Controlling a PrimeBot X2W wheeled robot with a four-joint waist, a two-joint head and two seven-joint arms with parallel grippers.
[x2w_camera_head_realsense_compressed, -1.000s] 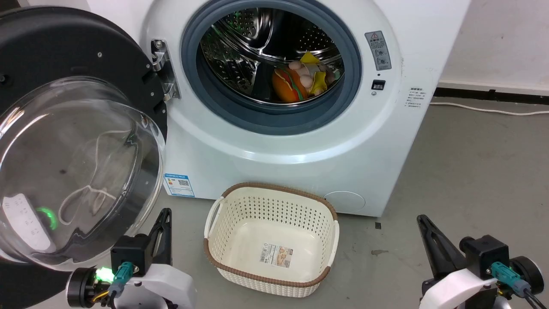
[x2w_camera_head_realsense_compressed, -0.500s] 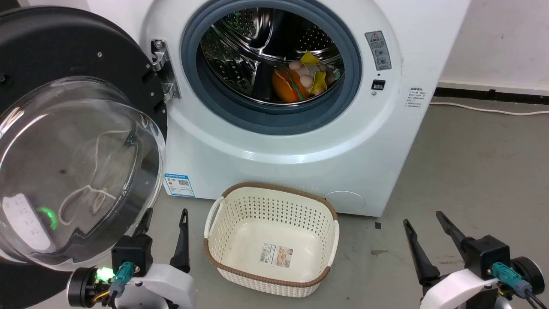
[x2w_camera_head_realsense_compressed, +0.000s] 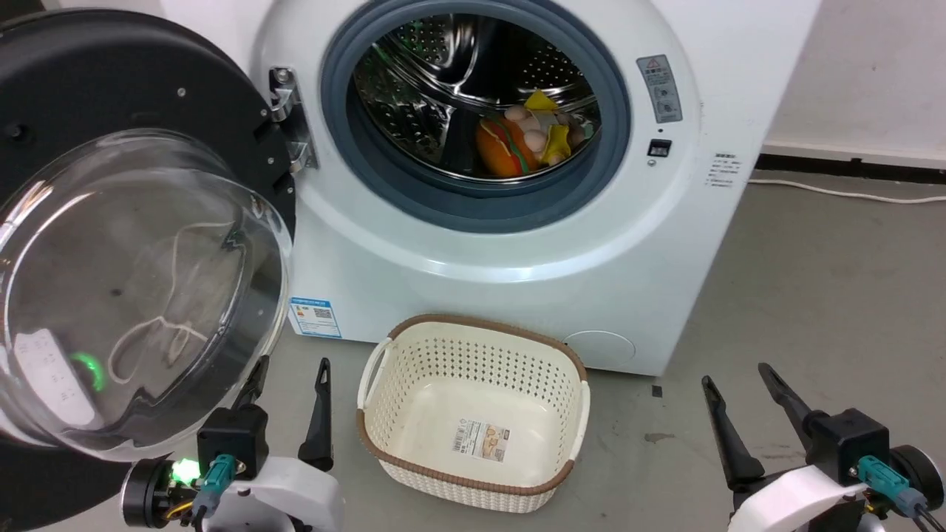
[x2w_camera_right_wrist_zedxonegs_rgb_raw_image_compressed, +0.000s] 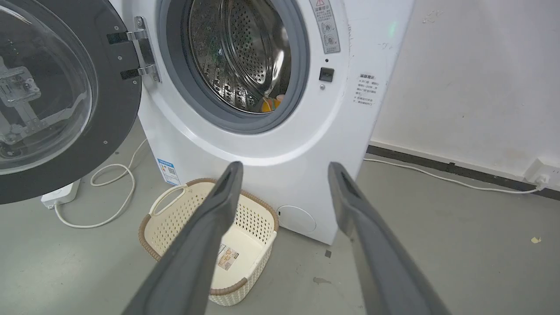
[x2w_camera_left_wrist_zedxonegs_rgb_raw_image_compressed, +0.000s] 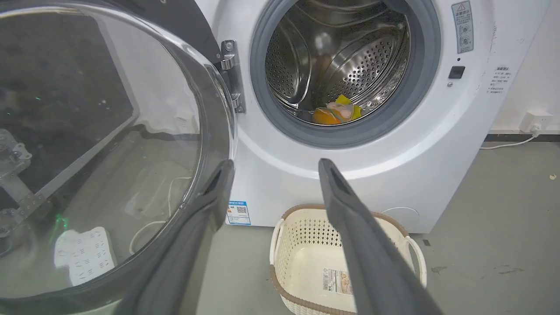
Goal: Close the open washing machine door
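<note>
The washing machine door (x2w_camera_head_realsense_compressed: 140, 281), black-rimmed with a bulging clear glass bowl, stands swung wide open at the left, hinged at the white machine (x2w_camera_head_realsense_compressed: 517, 281). It also shows in the left wrist view (x2w_camera_left_wrist_zedxonegs_rgb_raw_image_compressed: 100, 144) and in the right wrist view (x2w_camera_right_wrist_zedxonegs_rgb_raw_image_compressed: 57, 96). My left gripper (x2w_camera_head_realsense_compressed: 293, 363) is open and holds nothing, low down just right of the door's lower rim; in its own view (x2w_camera_left_wrist_zedxonegs_rgb_raw_image_compressed: 276, 162) one finger lies before the glass edge. My right gripper (x2w_camera_head_realsense_compressed: 734, 374) is open and holds nothing, low at the right, well away from the door, and points at the machine's front (x2w_camera_right_wrist_zedxonegs_rgb_raw_image_compressed: 285, 165).
A cream perforated basket (x2w_camera_head_realsense_compressed: 484, 323) with a brown rim sits on the floor before the machine, between my grippers. Colourful toys (x2w_camera_head_realsense_compressed: 521, 140) lie in the steel drum. A white cable (x2w_camera_right_wrist_zedxonegs_rgb_raw_image_compressed: 118, 192) and a power strip (x2w_camera_right_wrist_zedxonegs_rgb_raw_image_compressed: 61, 194) lie under the door. Grey floor spreads to the right.
Both grippers have gone from shut to open. The head camera has shifted slightly; the door and basket stay put.
</note>
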